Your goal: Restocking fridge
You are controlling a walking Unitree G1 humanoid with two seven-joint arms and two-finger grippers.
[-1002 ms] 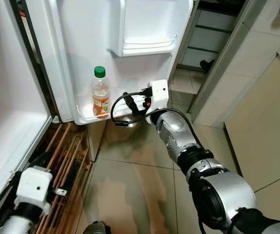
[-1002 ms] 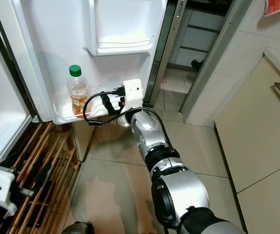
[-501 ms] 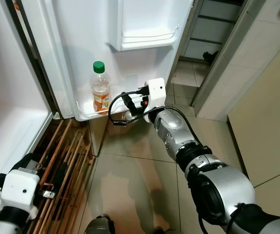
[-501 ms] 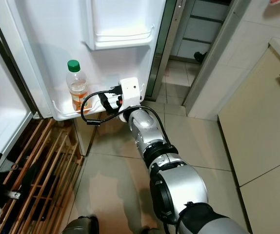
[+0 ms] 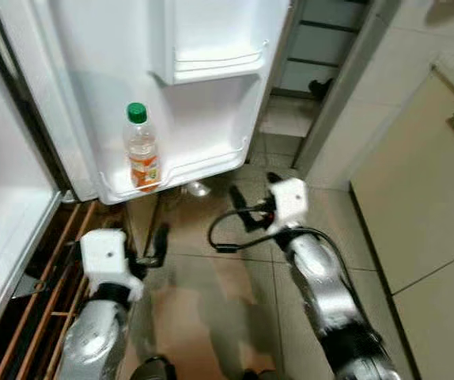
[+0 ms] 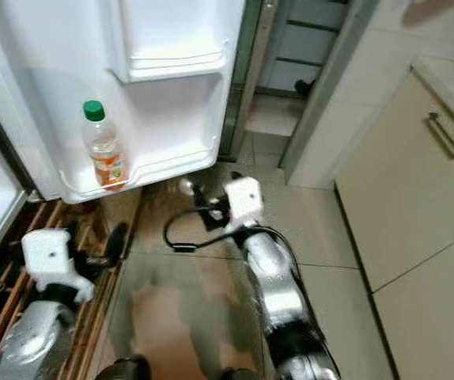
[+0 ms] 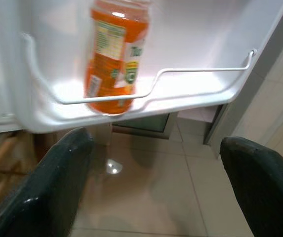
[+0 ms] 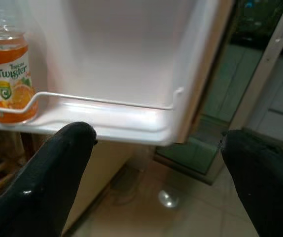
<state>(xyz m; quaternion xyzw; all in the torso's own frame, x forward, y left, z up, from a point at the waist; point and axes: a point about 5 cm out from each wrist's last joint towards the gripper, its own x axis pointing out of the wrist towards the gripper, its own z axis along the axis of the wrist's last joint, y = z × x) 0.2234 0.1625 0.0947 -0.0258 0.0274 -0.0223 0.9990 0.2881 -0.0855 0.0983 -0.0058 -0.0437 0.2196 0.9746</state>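
Bottle (image 5: pixel 141 149) stands upright in the door shelf (image 5: pixel 203 165), upper left, behind its wire rail. Left claw (image 7: pixel 156 182) and right claw (image 8: pixel 156 177): fingers apart, empty, below the shelf.

Bottle (image 5: pixel 141 147) upright in door shelf (image 5: pixel 183 169), left end — floor (image 5: pixel 211 293) below.

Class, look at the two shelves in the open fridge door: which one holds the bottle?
The lower door shelf, the one with the wire rail, holds the green-capped orange drink bottle; the upper door shelf holds nothing visible.
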